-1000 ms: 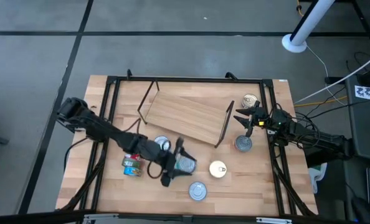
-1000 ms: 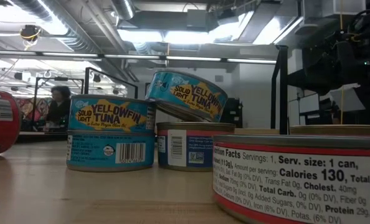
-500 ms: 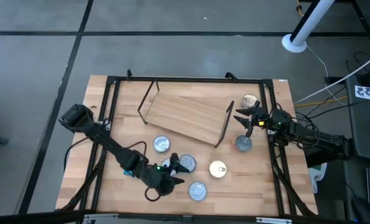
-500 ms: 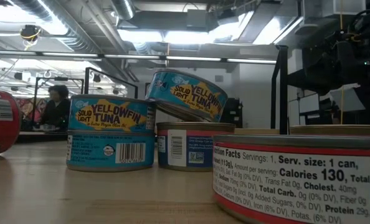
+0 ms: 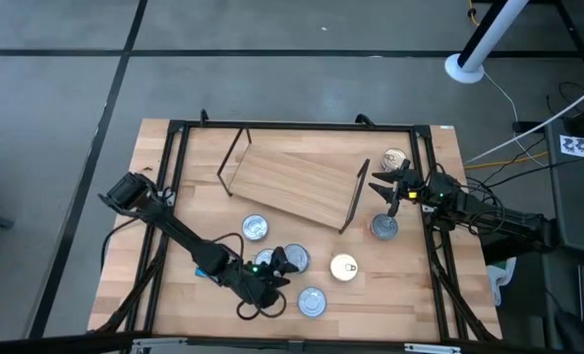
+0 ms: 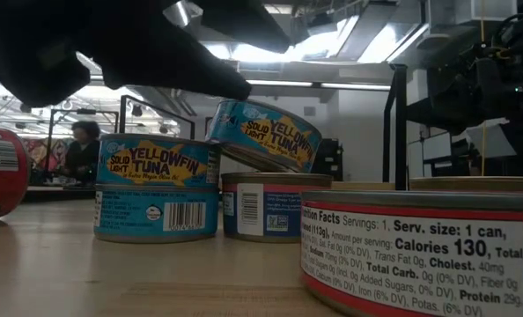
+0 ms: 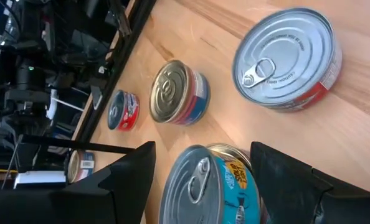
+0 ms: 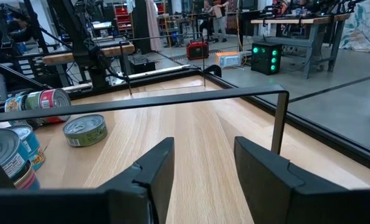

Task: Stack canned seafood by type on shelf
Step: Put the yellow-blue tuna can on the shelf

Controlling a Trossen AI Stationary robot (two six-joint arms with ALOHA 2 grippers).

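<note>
Several tins of canned seafood lie on the tabletop in front of the bare wooden shelf (image 5: 292,187). A teal tin (image 7: 213,186) leans tilted on a gold-lidded, blue-labelled tin (image 6: 263,207); in the high view this pair (image 5: 294,259) sits mid-table. My left gripper (image 5: 270,273) is open just on the near-left side of the pair. In its wrist view the two fingers frame the tilted tin without touching it. Low over the table's right edge, my right gripper (image 5: 388,189) stands open and holds nothing.
Loose tins lie around: a silver-lidded one (image 5: 256,228), a gold one (image 5: 343,266), a silver one with a red label (image 5: 312,302), one beside the shelf's leg (image 5: 383,227) and one far right (image 5: 395,159). A stack of two teal tins (image 6: 156,189) stands to the left.
My left gripper has barely moved sideways, but has sunk lower and rolled about its own axis. It now shows in the low view at the upper left. It has stayed open. No tin has moved.
</note>
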